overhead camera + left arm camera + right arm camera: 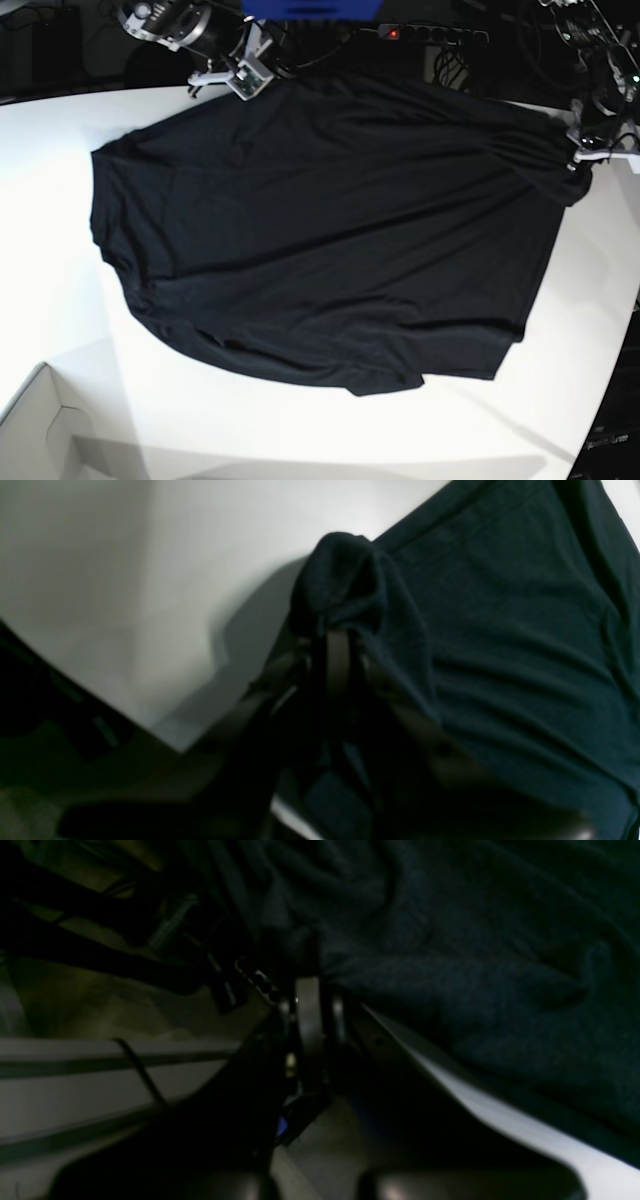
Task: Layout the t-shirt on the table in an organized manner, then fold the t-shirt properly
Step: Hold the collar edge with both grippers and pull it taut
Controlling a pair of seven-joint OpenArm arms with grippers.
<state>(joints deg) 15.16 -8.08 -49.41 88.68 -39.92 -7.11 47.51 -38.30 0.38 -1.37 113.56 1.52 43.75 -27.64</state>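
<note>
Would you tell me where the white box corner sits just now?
In the base view, the white box corner sits at the bottom left, on the table, apart from the t-shirt.

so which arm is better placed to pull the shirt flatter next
Probably the left. The left gripper is shut on the bunched corner of the t-shirt, with bare table beside it to pull toward. The right gripper grips the far edge at the table's rim.
</note>
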